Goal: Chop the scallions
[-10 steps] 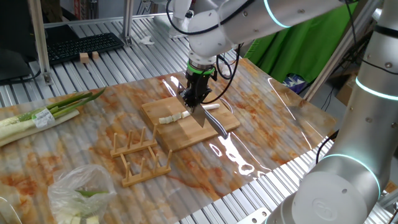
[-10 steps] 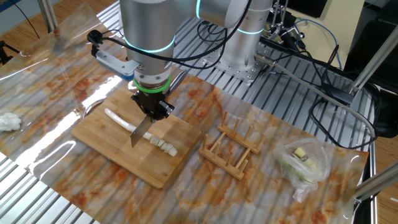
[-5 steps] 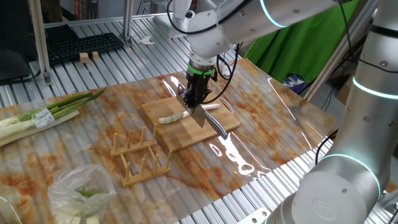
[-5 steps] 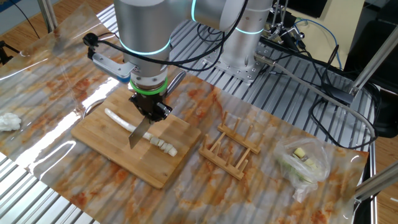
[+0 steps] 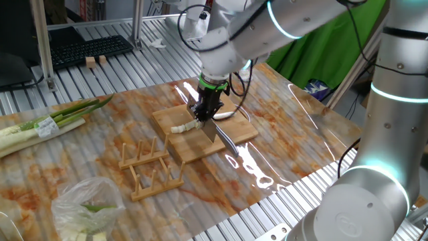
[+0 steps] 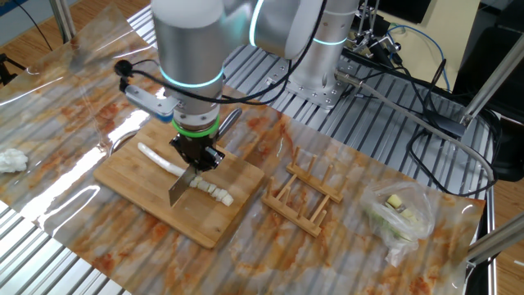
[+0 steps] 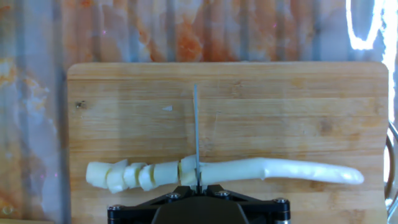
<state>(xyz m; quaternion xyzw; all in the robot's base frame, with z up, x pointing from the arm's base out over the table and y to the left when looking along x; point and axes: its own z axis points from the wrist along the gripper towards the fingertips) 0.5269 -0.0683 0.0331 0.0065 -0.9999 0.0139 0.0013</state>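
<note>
The scallions lie on the wooden board (image 7: 261, 99) as one pale stalk (image 7: 280, 169) with several cut stubs (image 7: 130, 175) at its left end. My gripper (image 7: 198, 186) is shut on a knife (image 7: 196, 130), seen edge-on with the blade crossing the stalk just right of the stubs. In one fixed view the gripper (image 5: 205, 110) stands over the board (image 5: 200, 146) with the blade (image 5: 212, 130) angled down beside the scallions (image 5: 184, 126). In the other fixed view the gripper (image 6: 195, 156) holds the knife (image 6: 180, 188) between the long stalk (image 6: 155, 157) and the stubs (image 6: 214, 192).
A wooden rack (image 5: 150, 167) stands beside the board. A labelled green-and-white bundle (image 5: 47, 124) lies at the far left. A clear bag of green bits (image 6: 397, 215) sits beyond the rack (image 6: 303, 201). A white crumpled wad (image 6: 10, 158) lies off the board's far end.
The gripper and knife have come down and shifted slightly along the board, so the blade now sits in the stalk beside the cut stubs.
</note>
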